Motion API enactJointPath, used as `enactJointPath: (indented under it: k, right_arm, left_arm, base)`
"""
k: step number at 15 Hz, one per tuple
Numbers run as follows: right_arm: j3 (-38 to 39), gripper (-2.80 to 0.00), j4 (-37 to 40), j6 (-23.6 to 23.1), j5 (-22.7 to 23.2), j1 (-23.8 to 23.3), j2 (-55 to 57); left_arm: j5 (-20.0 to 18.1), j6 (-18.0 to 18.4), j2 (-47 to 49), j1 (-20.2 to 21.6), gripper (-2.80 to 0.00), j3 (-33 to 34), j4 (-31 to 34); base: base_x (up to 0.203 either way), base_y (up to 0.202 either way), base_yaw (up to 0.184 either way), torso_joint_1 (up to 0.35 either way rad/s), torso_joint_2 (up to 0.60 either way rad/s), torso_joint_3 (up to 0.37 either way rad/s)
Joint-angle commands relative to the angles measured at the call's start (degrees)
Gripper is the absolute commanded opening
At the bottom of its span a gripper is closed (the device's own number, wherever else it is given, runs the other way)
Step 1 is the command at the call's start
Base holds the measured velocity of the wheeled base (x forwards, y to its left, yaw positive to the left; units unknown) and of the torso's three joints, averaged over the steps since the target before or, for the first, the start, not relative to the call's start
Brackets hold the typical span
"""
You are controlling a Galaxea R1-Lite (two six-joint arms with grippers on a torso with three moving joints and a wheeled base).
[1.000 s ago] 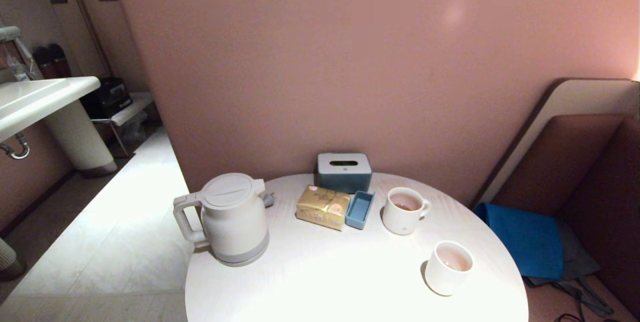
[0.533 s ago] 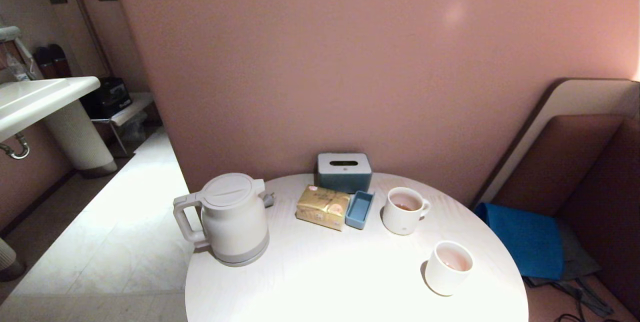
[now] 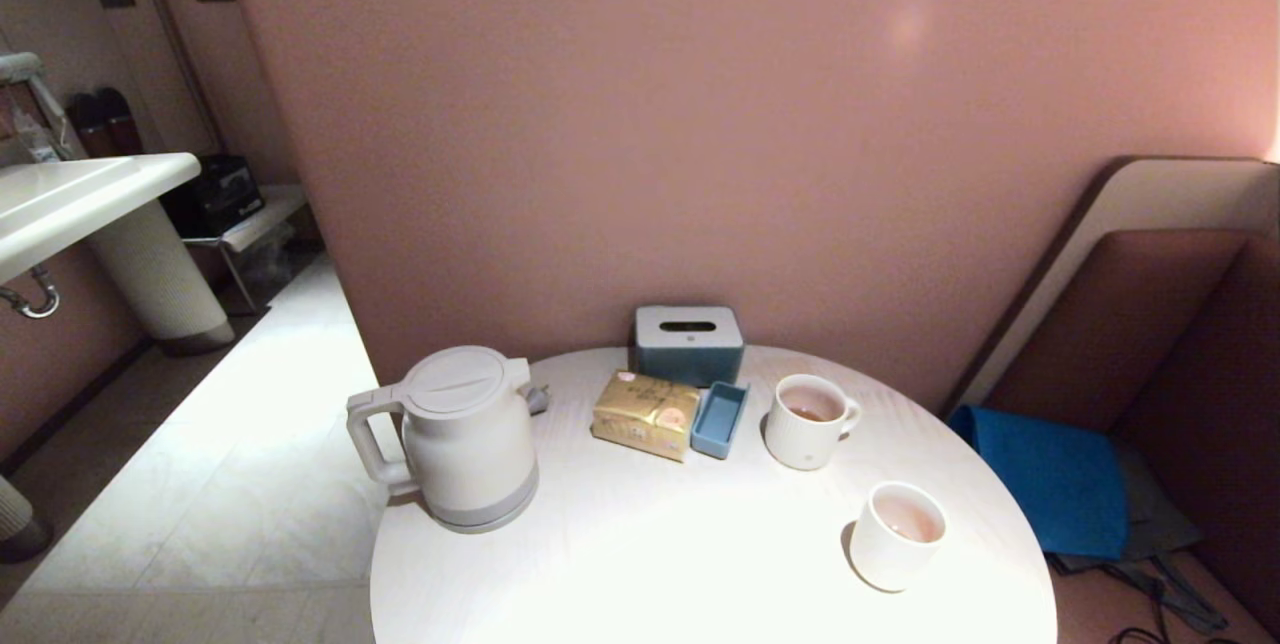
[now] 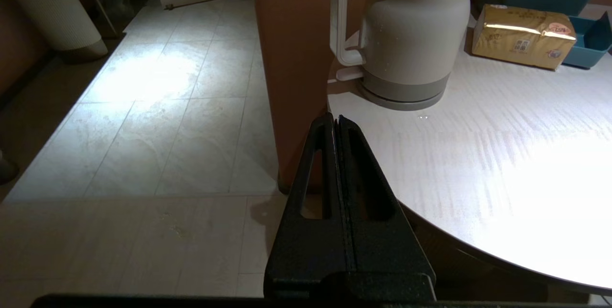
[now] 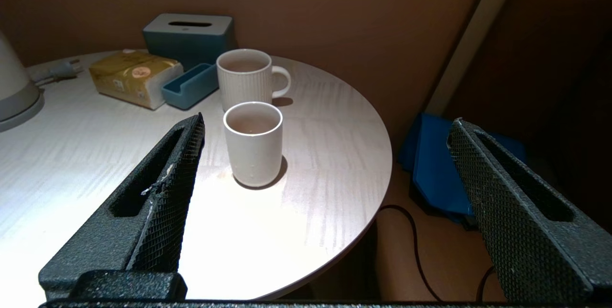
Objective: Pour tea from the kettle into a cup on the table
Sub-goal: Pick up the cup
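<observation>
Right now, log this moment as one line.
left gripper: shut, empty, short of kettle | right gripper: open, empty, back from cup | cup: tea inside | kettle: upright on table

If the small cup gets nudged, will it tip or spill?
The cup looks rigid and smooth, so probably slippery. It is taller than wide with a slightly narrower base, so a high push might tip it. Any tea sits well below the rim and would likely slosh.

Head view overlooks table (image 3: 640,564); both wrist views low, close, sharing it.
</observation>
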Motion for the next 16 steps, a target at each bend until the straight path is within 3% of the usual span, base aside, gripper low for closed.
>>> enactJointPath:
  k: [1, 10, 16]
  right_arm:
    - [0.00, 0.00, -0.03, -0.03, 0.02, 0.00, 0.05]
    - [0.00, 0.00, -0.12, 0.06, 0.02, 0.00, 0.05]
    - [0.00, 0.00, -0.12, 0.06, 0.02, 0.00, 0.05]
  left_arm:
    - [-0.12, -0.05, 0.07, -0.04, -2.80, 0.06, 0.00]
    - [-0.15, -0.31, 0.07, 0.02, -2.80, 0.06, -0.18]
    - [-0.15, -0.31, 0.07, 0.01, -2.80, 0.06, -0.18]
  base:
    - [0.000, 0.000, 0.000, 0.000, 0.00, 0.000]
    - [0.000, 0.000, 0.000, 0.000, 0.00, 0.000]
    - [0.000, 0.000, 0.000, -0.189, 0.38, 0.184]
